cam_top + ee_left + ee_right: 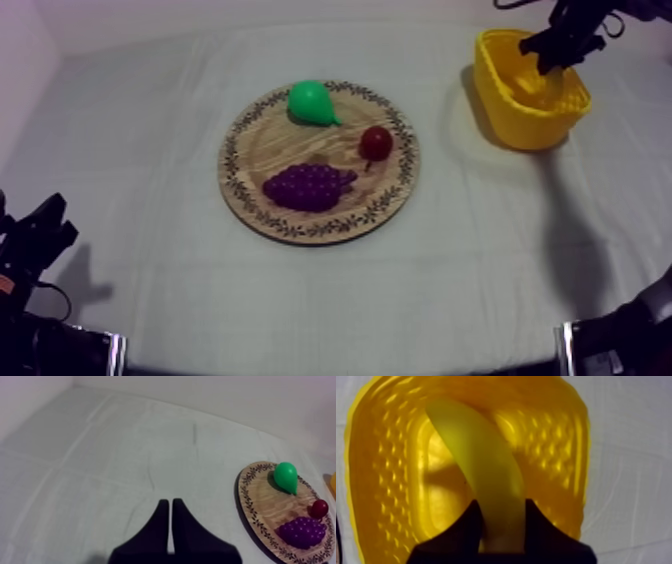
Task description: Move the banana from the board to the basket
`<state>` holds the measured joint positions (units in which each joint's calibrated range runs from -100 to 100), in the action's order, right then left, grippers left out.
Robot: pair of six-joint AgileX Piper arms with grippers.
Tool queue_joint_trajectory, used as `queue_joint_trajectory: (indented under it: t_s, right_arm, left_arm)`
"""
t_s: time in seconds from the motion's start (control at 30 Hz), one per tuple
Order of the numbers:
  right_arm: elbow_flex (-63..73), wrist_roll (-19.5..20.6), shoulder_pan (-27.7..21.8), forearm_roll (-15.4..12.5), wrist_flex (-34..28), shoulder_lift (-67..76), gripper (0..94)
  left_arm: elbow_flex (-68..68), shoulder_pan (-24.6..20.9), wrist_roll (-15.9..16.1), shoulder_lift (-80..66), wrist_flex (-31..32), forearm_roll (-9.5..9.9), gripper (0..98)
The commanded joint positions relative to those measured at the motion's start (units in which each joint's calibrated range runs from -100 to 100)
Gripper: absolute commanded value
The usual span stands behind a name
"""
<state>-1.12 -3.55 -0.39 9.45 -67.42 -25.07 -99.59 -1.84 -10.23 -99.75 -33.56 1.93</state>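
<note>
One banana point(481, 461), pale yellow, smooth and gently curved, hangs inside the basket point(386, 476). One end is clamped between the two fingers of the right gripper point(501, 505), and its long axis runs away from them toward the basket's floor. The right arm reaches in above the basket, gripper pointing down. Beside the basket lies the board point(250, 190) with a pear point(312, 102), grapes point(310, 187) and a small red fruit point(376, 143). Left of the board, well apart from the basket, the left gripper point(171, 506) sits low, fingers together on nothing.
</note>
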Motion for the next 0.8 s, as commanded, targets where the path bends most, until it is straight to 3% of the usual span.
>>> queue_joint_trajectory:
  t_s: [0.0, 0.13, 0.23, 0.3, 0.43, 0.5, 0.77]
  right_arm:
    - [-0.05, -0.01, -0.03, 0.2, 0.18, -0.16, 27.7]
    - [-0.14, -0.32, -0.23, 0.22, 0.39, -0.21, 42.6]
    - [-0.31, -0.76, -0.39, 0.01, 0.49, 0.19, 47.8]
    - [-0.91, -0.86, -0.46, -0.06, 0.87, 0.81, 42.3]
    - [-2.65, -1.13, -0.55, -0.48, 1.17, 3.45, 17.3]
    - [-3.71, -1.25, -0.43, -0.64, 1.17, 5.62, 9.1]
    - [-14.38, 0.38, 0.37, 0.47, 6.78, 21.11, 1.1]
  left_arm:
    - [0.04, -0.01, 0.0, 0.0, 0.01, 0.0, 0.0]
    - [0.04, -0.01, 0.0, 0.0, 0.01, 0.0, 0.0]
    - [0.04, -0.01, 0.0, 0.0, 0.01, 0.0, 0.0]
    - [0.04, -0.01, 0.0, 0.0, 0.01, 0.0, 0.0]
    - [0.04, -0.01, 0.0, 0.0, 0.01, 0.0, 0.0]
    - [0.04, -0.01, 0.0, 0.0, 0.01, 0.0, 0.0]
    - [0.04, -0.01, 0.0, 0.0, 0.01, 0.0, 0.0]
